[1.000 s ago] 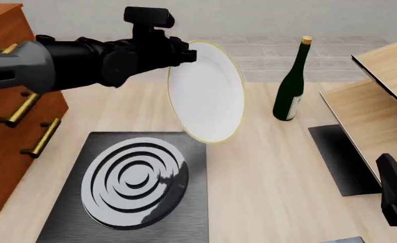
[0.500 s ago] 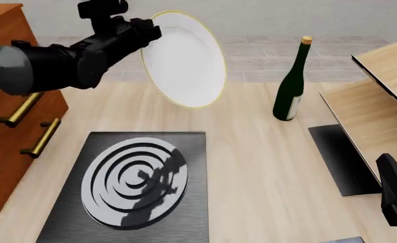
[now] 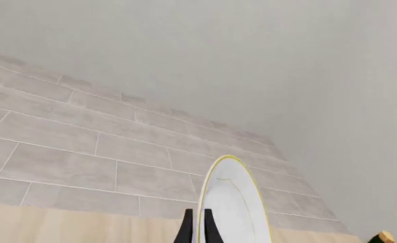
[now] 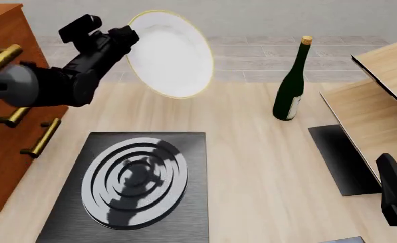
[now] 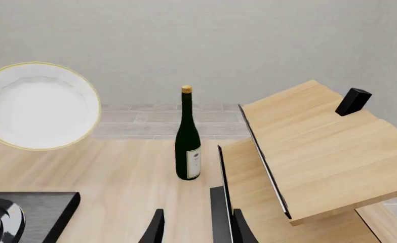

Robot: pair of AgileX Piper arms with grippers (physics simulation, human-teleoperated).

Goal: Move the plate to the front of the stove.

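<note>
The white plate [image 4: 171, 53] with its thin gold rim hangs tilted in the air, well above the table and beyond the stove's far edge. My left gripper [image 4: 127, 36] is shut on the plate's left rim. In the left wrist view the plate [image 3: 232, 202] stands edge-on between the dark fingers [image 3: 187, 230]. The stove [image 4: 192, 152], a dark grey slab with silver burner rings, lies flat at the front left of the table. Its corner [image 5: 43, 207] shows in the right wrist view. My right gripper [image 5: 198, 233] is open with nothing in it, low at the front right.
A green wine bottle [image 4: 289, 86] stands upright right of the plate. A wooden shelf unit [image 4: 381, 101] fills the right side, with a plain dark slab [image 4: 340, 157] under it. A wooden cabinet [image 4: 9, 101] with brass handles stands at the left. The right arm's body [image 4: 396, 197] sits at the front right.
My left arm has swung the held plate up, to the left and farther back, away from the stove. The right arm has not moved.
</note>
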